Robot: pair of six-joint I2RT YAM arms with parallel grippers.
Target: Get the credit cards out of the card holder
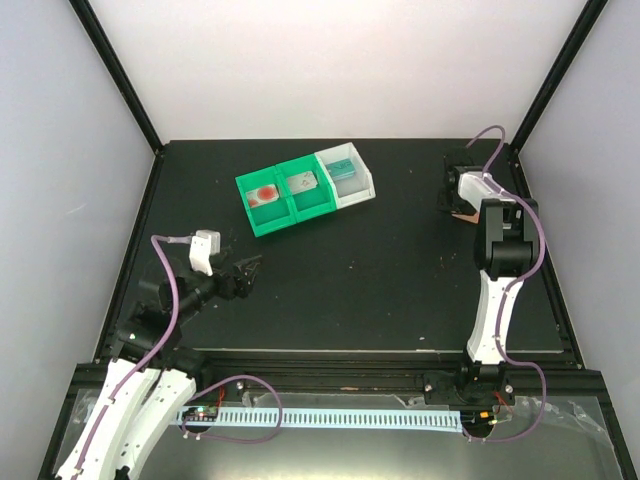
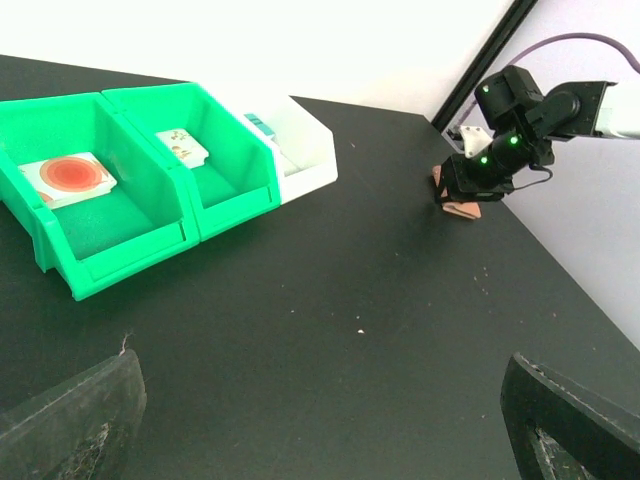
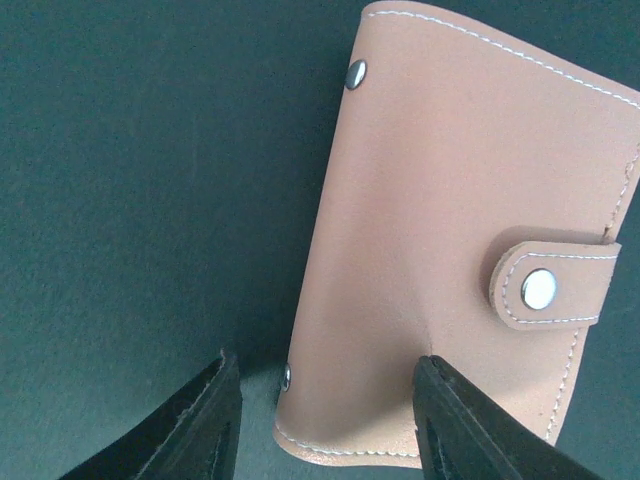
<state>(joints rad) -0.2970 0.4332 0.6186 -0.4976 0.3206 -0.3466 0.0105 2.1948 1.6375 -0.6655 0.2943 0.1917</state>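
Observation:
The card holder (image 3: 450,230) is brown-salmon leather, closed, its snap tab fastened, and lies on the black table at the far right (image 1: 463,215). My right gripper (image 3: 325,420) is open right above its near corner: one finger (image 3: 470,430) is over the leather, the other (image 3: 200,430) over bare table. A white card with a red mark (image 1: 265,193), a white card with small marks (image 1: 300,184) and a teal card (image 1: 343,168) each lie in a tray. My left gripper (image 1: 248,272) is open and empty, low over the table at the left.
Two green trays (image 1: 283,215) and a white tray (image 1: 362,190) stand joined at the back middle. The black frame posts and the table's right edge (image 1: 545,270) lie close to the right arm. Small white specks (image 2: 360,331) dot the table.

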